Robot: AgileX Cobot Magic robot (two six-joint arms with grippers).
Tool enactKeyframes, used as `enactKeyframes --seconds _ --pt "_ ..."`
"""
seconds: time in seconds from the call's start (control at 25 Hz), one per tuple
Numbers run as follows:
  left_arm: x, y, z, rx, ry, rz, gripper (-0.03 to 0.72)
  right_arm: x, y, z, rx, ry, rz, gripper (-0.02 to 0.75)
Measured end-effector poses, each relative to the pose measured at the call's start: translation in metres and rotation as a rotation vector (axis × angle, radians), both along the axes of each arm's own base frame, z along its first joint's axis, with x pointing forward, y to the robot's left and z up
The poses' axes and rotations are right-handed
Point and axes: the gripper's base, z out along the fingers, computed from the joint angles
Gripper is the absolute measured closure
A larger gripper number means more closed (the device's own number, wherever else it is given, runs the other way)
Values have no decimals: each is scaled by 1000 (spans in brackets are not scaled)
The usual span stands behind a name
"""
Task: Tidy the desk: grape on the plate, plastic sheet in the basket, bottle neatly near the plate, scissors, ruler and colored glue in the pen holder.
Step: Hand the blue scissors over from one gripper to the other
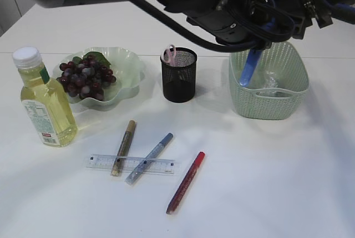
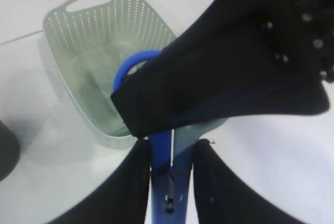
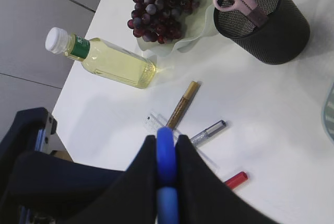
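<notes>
Blue scissors (image 1: 251, 67) hang over the green basket (image 1: 288, 102), held by both grippers. My left gripper (image 2: 171, 148) is shut on their blade end (image 2: 166, 153). My right gripper (image 3: 167, 143) is shut on a blue handle ring (image 3: 165, 145). In the exterior view the two grippers meet above the basket's left rim, the left gripper (image 1: 249, 38) reaching across from the left. Crumpled plastic sheet (image 1: 270, 80) lies in the basket. Grapes (image 1: 86, 80) sit on the plate (image 1: 130, 63). The bottle (image 1: 45, 102) stands left of the plate. A clear ruler (image 1: 161, 165) and gold (image 1: 124, 146), silver-blue (image 1: 150, 157) and red (image 1: 186, 181) glue pens lie in front.
A black mesh pen holder (image 1: 178, 77) stands between plate and basket with pink scissors (image 1: 168, 54) in it. The gold and silver-blue pens lie across the ruler. The arms fill the space above the pen holder and basket.
</notes>
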Motion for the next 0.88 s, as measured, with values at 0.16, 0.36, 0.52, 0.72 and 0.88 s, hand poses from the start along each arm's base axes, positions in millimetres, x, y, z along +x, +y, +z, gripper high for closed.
enactKeyframes --seconds 0.16,0.36,0.52,0.72,0.88 --pt "0 0 0 0 0 0 488 0 0 0 0 0 0 665" --pt "0 0 0 -1 1 0 459 0 0 0 2 0 0 666" --pt "0 0 0 -2 3 1 446 0 0 0 4 0 -1 666" --pt "0 0 0 -3 4 1 409 0 0 0 4 0 -1 666" --pt "0 0 0 -4 6 1 365 0 0 0 3 -2 0 666"
